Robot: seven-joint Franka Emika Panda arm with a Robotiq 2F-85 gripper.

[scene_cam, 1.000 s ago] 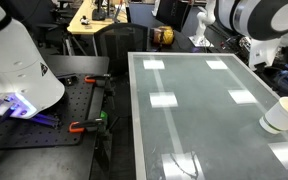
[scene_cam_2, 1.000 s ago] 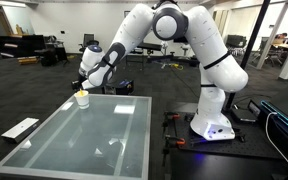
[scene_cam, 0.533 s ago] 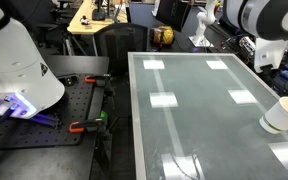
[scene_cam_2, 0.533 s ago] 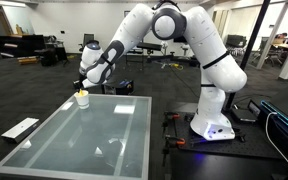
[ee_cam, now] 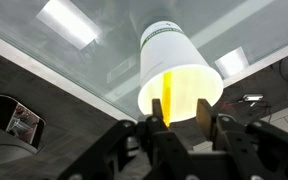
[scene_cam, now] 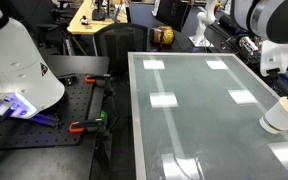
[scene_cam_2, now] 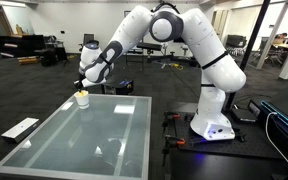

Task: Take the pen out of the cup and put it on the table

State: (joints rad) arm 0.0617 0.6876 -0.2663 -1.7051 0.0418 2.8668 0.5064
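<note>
The gripper (ee_cam: 181, 109) hangs over the tapered paper cup (ee_cam: 179, 55) on the glossy table (ee_cam: 109, 45), its jaws narrowly parted either side of the thin yellow pen (ee_cam: 170, 92).

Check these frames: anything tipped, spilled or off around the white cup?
Nothing spilled or tipped. The small white paper cup stands upright on the glossy grey-green glass table, with the thin yellow pen inside. One note: the cup sits close to the table's edge in both exterior views. The gripper hangs open over the cup.
</note>
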